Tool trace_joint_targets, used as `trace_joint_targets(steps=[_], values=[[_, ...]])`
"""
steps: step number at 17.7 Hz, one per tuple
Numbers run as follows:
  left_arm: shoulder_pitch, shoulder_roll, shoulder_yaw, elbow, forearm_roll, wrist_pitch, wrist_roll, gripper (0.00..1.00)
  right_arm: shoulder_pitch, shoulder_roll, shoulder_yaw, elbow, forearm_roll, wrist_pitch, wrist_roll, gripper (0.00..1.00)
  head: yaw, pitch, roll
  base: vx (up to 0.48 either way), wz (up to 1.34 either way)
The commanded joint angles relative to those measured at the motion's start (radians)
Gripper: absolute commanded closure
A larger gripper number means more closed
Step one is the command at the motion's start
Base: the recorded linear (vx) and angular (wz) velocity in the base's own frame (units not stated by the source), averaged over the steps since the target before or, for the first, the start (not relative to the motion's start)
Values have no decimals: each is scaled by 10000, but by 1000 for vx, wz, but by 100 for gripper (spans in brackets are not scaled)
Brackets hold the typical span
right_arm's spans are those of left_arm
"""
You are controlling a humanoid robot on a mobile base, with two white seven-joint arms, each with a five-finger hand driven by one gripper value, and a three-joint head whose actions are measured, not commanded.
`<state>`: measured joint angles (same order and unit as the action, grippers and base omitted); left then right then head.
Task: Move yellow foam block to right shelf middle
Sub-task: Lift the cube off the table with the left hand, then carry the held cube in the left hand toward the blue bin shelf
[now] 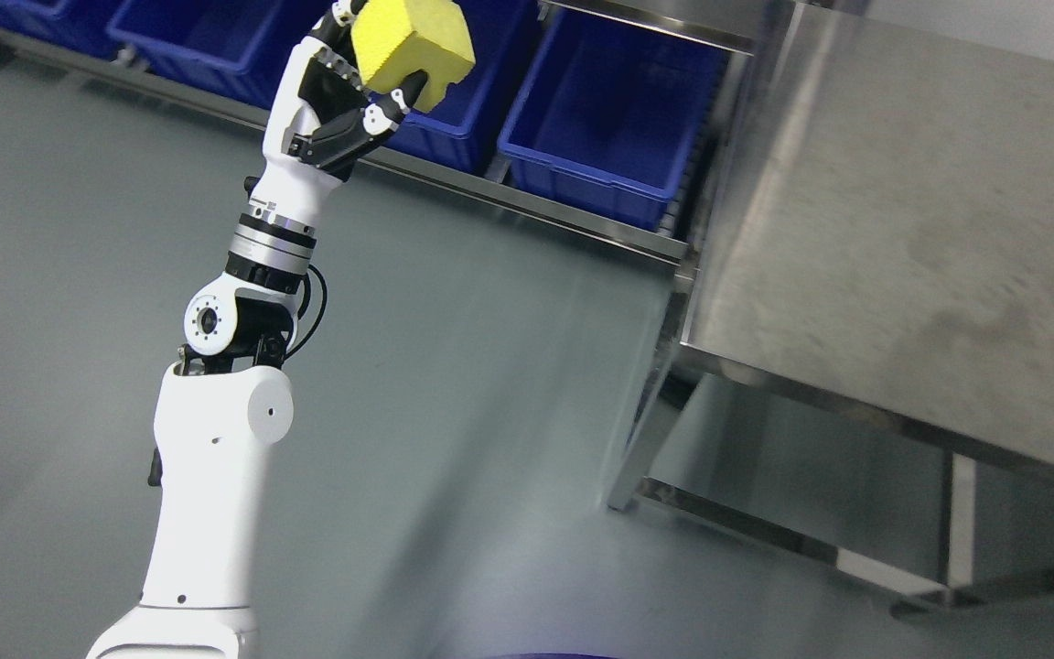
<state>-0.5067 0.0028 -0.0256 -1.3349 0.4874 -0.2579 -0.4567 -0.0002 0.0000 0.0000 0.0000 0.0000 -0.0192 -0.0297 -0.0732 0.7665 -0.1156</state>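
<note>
A yellow foam block is held high at the top of the head view, in front of the blue bins. My left hand is shut on it, its black-and-white fingers curled under and behind the block. The white left arm rises from the lower left. To the right stands a stainless steel shelf unit, its broad upper surface well right of the block and only leg braces and open floor beneath it. My right arm does not show.
Several blue plastic bins sit in a row on a low metal rack along the back. Grey-green floor spreads between the arm and the steel shelf. The shelf's legs stand at centre right.
</note>
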Motion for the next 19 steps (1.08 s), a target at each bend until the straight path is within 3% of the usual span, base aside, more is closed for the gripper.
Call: trace_joint_targets(steps=[1,19], values=[[802,146,1681,-1284,479,94,26,84,232,-175,-123,-174,31,-8,5,0,0,0,0,111,1004],[1278,146,1559,-1407,479,308,-157,84,247,-175,-123,-174,31,-8,5,0,0,-1,0,182,646]])
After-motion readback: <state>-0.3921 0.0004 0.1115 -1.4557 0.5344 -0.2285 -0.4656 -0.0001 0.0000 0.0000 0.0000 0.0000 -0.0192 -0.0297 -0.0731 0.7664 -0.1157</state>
